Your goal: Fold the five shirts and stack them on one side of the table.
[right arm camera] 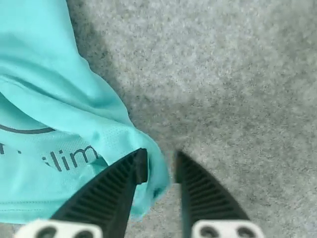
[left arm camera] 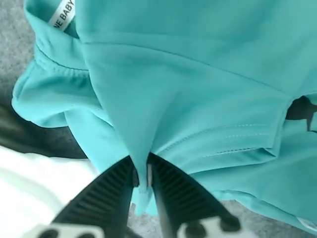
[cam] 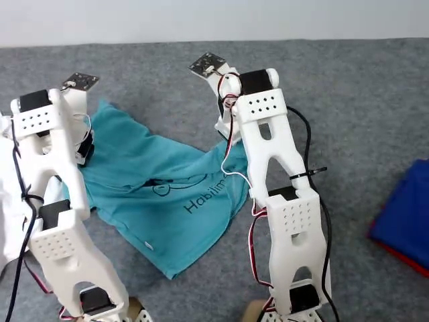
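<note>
Teal shirt (cam: 167, 201) lies crumpled on the grey desk (cam: 362, 100) between both arms. Left tool (left arm camera: 142, 173) pinches a fold of it tightly. Right tool (right arm camera: 161, 168) stands narrow at the shirt's edge, a corner of the cloth in the gap, not pinched. Blue cloth (cam: 405, 215) lies well apart, by the right arm

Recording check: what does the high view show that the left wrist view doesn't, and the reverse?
The high view adds the left arm and right arm, the teal shirt's whole crumpled spread on the table, its print, and a blue shirt at the table's edge. The left wrist view adds the left gripper, fingers shut on a raised fold of the teal shirt, and a label. Both share the teal shirt, the grey table and a white cloth beside it.
</note>
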You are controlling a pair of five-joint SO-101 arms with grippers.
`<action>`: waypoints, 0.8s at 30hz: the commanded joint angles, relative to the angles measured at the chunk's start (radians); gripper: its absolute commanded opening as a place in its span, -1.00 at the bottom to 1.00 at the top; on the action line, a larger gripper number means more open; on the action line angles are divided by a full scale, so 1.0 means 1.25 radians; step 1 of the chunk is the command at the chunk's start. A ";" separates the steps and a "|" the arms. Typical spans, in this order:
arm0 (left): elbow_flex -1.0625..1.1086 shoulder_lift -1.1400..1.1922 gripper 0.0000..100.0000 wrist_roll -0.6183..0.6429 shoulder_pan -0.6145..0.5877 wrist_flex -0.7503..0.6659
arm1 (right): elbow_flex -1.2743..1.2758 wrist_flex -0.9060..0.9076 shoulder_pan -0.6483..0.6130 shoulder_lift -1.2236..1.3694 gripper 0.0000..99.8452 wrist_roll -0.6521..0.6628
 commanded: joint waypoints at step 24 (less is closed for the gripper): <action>-0.004 -0.007 -1.00 0.029 0.007 -0.011 | 0.007 0.003 0.024 0.098 -0.53 -0.001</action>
